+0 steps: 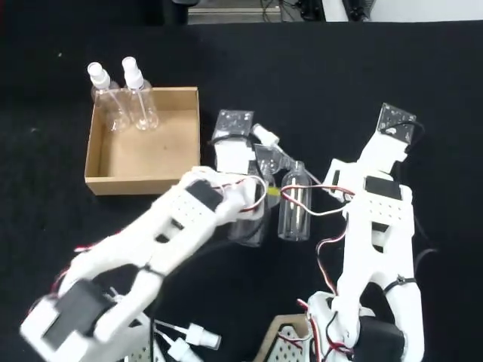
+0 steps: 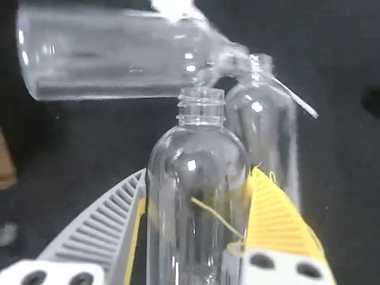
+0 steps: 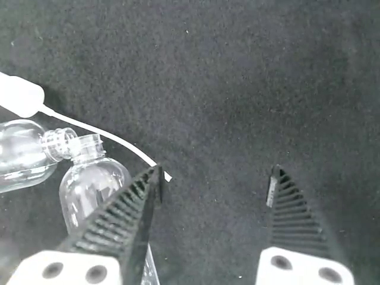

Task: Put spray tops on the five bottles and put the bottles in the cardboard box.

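Left tool [image 2: 199,173] grips an uncapped bottle [image 2: 196,214] between its fingers.

1. The bottle [image 2: 196,196] in the left gripper [image 2: 199,178] is clear, glossy plastic, smooth below a threaded neck.
2. That gripper's fingers [image 2: 101,225] are matt, finely ridged plastic.
3. The right gripper [image 3: 217,172] is dark, matt, ridged plastic.
4. The box [image 1: 136,185] is plain matt cardboard.
5. The table cover [image 3: 237,71] is black, matt, slightly fuzzy cloth.
6. The 2 spray tops [image 1: 96,73] at the box look like smooth white plastic.
7. The arm shells [image 1: 377,226] are smooth white plastic.
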Controlling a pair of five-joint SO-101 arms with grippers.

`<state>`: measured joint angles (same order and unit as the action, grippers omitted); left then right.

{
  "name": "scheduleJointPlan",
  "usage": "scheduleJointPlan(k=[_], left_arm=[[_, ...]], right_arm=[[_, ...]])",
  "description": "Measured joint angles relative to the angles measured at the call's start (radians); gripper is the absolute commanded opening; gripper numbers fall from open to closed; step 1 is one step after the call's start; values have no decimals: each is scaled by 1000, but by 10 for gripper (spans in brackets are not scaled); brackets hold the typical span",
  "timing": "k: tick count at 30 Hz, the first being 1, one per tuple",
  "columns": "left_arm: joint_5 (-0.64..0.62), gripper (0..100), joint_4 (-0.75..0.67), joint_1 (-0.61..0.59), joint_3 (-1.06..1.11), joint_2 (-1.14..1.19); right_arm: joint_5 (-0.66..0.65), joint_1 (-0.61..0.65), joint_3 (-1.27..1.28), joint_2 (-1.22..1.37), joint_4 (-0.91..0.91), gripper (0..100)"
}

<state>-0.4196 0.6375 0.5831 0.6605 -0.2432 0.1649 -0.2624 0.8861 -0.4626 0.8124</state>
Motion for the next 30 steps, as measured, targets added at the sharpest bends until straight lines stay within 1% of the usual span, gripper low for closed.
scheduleJointPlan(k=[3,6,11,14,16,18,21,24,28,30], left_arm=[[155,216,123,-44,-2,-140],[269,216,212,-143,-3,-285],[381,216,339,-262,-3,-482],[453,216,405,-356,-3,-559],[496,216,462,-431,-3,-594],[528,216,523,-522,-3,-612],[563,216,588,-675,-3,-623],[571,216,608,-838,-3,-624],[572,216,585,-1030,46,-624],[565,216,560,-1088,72,-624]], right_arm=[[0,0,0,0,0,244],[0,0,0,0,0,244],[0,0,0,0,0,244],[0,0,0,0,3,244],[0,2,-2,0,51,247],[-2,26,-43,0,141,247],[-81,117,-153,0,325,247],[-212,261,-269,0,531,244],[-400,531,-325,0,749,244],[-460,683,-325,0,778,244]])
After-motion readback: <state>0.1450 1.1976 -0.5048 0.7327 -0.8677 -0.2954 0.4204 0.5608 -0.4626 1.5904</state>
